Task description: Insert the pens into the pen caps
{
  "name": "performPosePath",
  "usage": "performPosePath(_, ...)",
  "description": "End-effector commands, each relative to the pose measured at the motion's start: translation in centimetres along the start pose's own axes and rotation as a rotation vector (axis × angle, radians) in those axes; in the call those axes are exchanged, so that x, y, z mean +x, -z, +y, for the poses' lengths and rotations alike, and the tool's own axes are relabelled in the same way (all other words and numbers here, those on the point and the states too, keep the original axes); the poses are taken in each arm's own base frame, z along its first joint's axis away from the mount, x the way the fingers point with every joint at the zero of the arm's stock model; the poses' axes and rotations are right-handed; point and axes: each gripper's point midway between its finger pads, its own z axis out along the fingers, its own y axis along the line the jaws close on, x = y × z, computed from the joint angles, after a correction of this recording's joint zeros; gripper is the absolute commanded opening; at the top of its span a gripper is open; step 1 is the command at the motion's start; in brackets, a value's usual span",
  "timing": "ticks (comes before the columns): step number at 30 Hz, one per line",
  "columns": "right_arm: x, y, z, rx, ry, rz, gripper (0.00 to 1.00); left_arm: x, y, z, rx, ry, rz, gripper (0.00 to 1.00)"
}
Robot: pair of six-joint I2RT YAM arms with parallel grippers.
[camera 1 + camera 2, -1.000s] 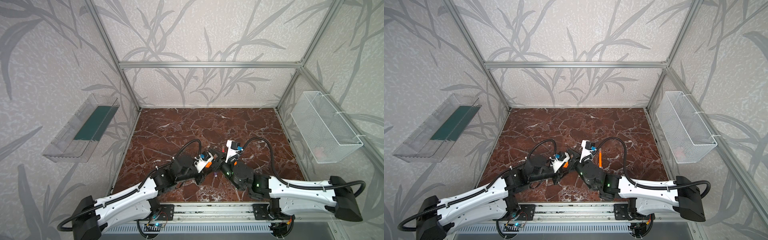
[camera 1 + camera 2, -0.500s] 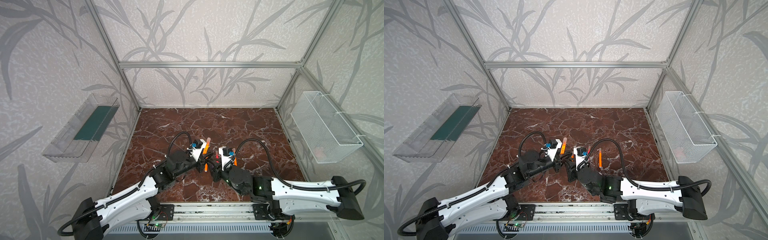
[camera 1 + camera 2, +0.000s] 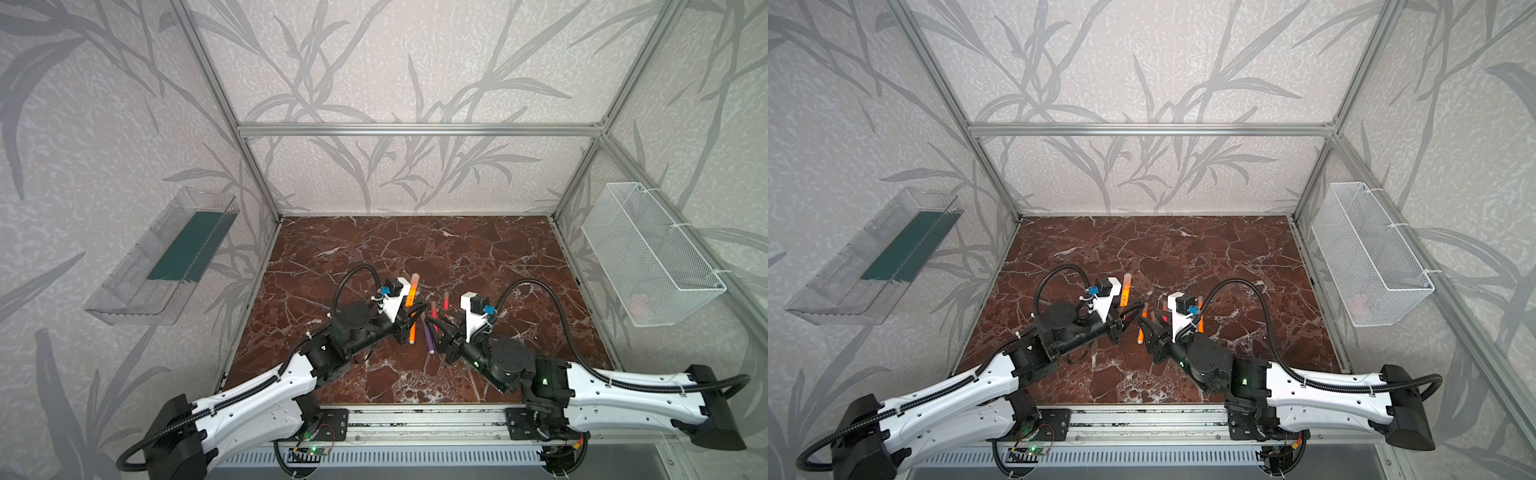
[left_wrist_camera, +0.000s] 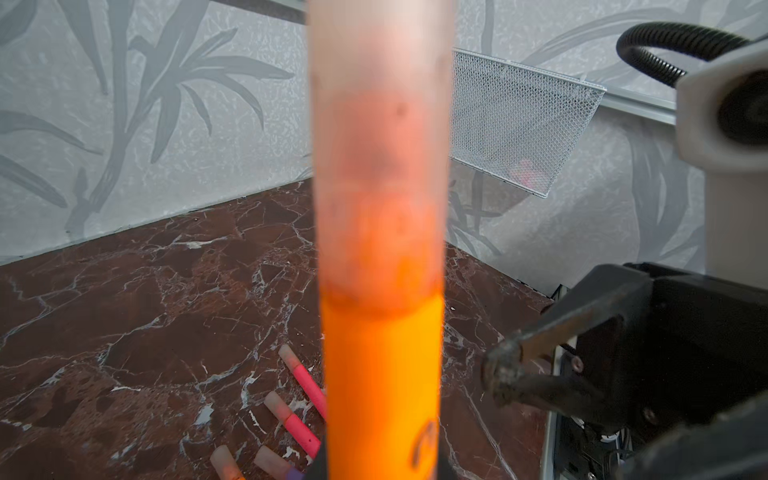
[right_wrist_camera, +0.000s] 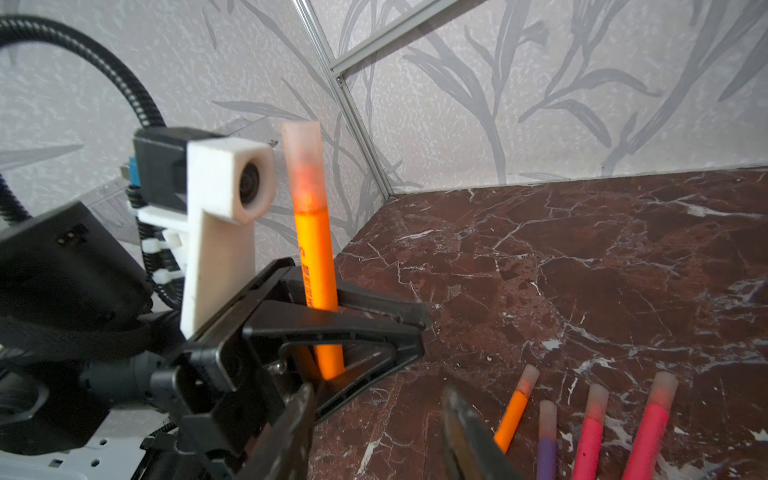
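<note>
My left gripper point(image 3: 415, 312) is shut on an orange pen point(image 5: 316, 266) and holds it upright, a pale pen cap point(image 5: 301, 160) seated on its top end. That pen point(image 4: 382, 374) and its cap point(image 4: 376, 166) fill the left wrist view. My right gripper point(image 5: 374, 424) stands open just beside it, high over the floor, with nothing between its fingers. Four capped pens lie in a row on the marble: orange point(image 5: 513, 415), purple point(image 5: 546, 440) and two pink-red point(image 5: 590, 432) point(image 5: 648, 428). Another orange pen point(image 3: 1200, 320) lies beyond the right wrist camera.
A white mesh basket point(image 3: 648, 257) hangs on the right wall with something pink in it. A clear plastic tray point(image 3: 166, 266) hangs on the left wall. Brown marble floor point(image 3: 415, 249) stretches to the back wall. A metal rail point(image 3: 415, 424) runs along the front edge.
The two grippers were pressed together over the pen a second ago. They have since drawn apart; the right gripper has opened and let go, and the left keeps the capped pen upright.
</note>
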Motion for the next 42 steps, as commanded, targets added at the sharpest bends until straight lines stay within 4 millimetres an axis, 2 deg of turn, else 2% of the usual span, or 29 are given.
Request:
performPosePath(1,-1.9,0.0,1.0,-0.056,-0.003,-0.07,0.5,0.1,0.2,-0.8,0.044,0.018,-0.031,0.0)
performPosePath(5,-2.0,-1.0,1.9,-0.097,-0.012,-0.094,0.53,1.0,0.2,-0.9,0.052,0.027,-0.028,0.0)
performPosePath(13,-0.8,-4.5,1.2,-0.093,-0.071,-0.066,0.54,1.5,0.4,-1.4,0.072,0.029,-0.024,0.0)
performPosePath(21,0.1,-6.1,2.2,-0.115,-0.068,-0.037,0.52,2.0,0.2,-1.6,0.086,0.025,-0.009,0.0)
performPosePath(24,0.6,-6.6,2.3,-0.11,-0.068,-0.018,0.45,1.9,0.2,-1.7,0.093,0.026,-0.015,0.0)
performPosePath(28,1.5,-6.9,1.7,-0.096,-0.084,0.002,0.25,1.9,0.2,-1.9,0.104,0.027,-0.01,0.0)
performPosePath(30,1.8,-6.9,1.3,-0.089,-0.095,0.005,0.21,2.0,0.2,-2.0,0.107,0.025,-0.006,0.0)
performPosePath(33,2.0,-6.6,0.8,-0.078,-0.093,0.01,0.15,2.4,0.1,-1.8,0.098,0.022,0.004,0.1)
performPosePath(36,2.1,-6.2,-0.9,-0.011,-0.087,0.022,0.11,2.9,0.2,-1.5,0.084,0.019,0.016,0.24)
performPosePath(42,3.2,-5.4,-6.8,0.191,-0.109,0.118,0.04,3.9,0.9,0.2,-0.006,0.015,0.028,0.53)
